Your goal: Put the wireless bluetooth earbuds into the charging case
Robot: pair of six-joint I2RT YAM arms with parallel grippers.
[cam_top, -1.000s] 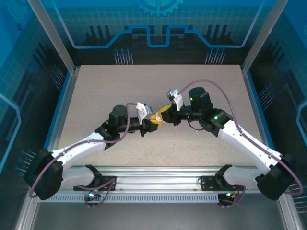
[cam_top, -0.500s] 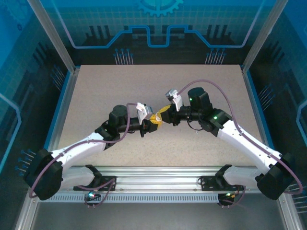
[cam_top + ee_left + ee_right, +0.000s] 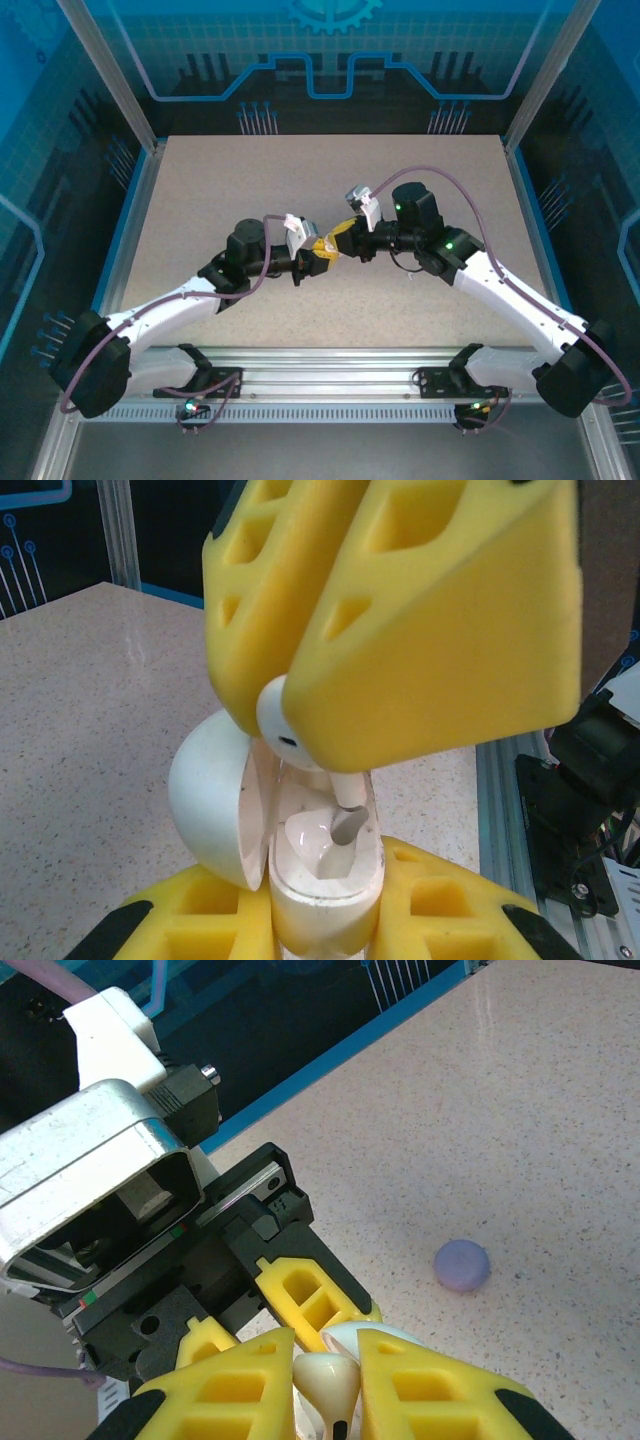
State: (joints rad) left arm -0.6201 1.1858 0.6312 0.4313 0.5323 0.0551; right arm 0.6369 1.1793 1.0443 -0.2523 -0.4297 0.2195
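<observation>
Left gripper [image 3: 325, 925] is clamped on the white charging case [image 3: 322, 865], with the lid [image 3: 212, 800] swung open to one side. Just above the case, a white earbud [image 3: 283, 723] is pinched in the right gripper [image 3: 326, 1365]. Its stem tip is at the mouth of the case's socket and the head is not seated.

Risks: the stem looks slightly off the socket axis, so pushing down could jam it on the case rim or twist the bud in the grip. Releasing early drops it past the case onto the tabletop [image 3: 520, 1110].

Pale purple disc [image 3: 461, 1265] lies well beyond the case.
</observation>
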